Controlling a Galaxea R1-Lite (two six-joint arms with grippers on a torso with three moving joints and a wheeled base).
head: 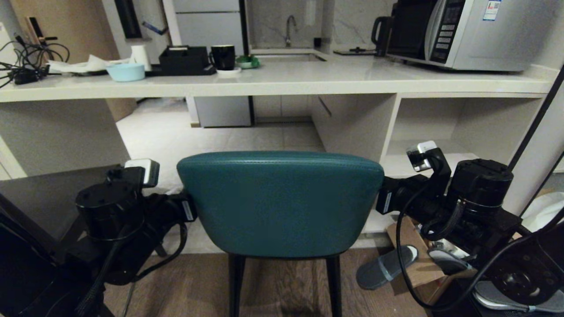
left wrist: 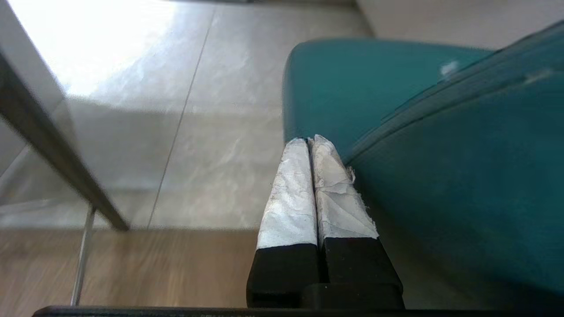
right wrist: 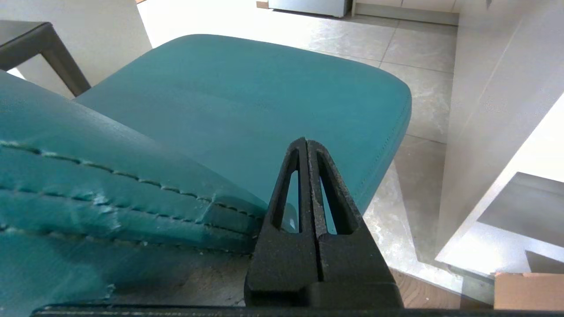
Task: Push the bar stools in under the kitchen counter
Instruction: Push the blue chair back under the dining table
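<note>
A teal padded bar stool point(head: 280, 202) with a curved low back stands in front of me, facing the open space under the kitchen counter point(head: 282, 81). My left gripper point(left wrist: 308, 141) is shut, and its white-taped fingers lie along the left side of the teal bar stool point(left wrist: 440, 154). My right gripper point(right wrist: 307, 141) is shut too, with nothing in it, at the right end of the backrest beside the seat point(right wrist: 246, 97). In the head view the backrest hides both sets of fingertips. A dark grey bar stool point(head: 44, 198) stands to the left, partly behind my left arm.
On the counter are a microwave point(head: 462, 31), a black mug point(head: 223, 56), a blue bowl point(head: 126, 71) and cables point(head: 26, 61). A white shelf panel point(head: 392, 127) stands under it at the right. Slippers point(head: 385, 266) and a cardboard box point(head: 418, 259) lie on the floor at the right.
</note>
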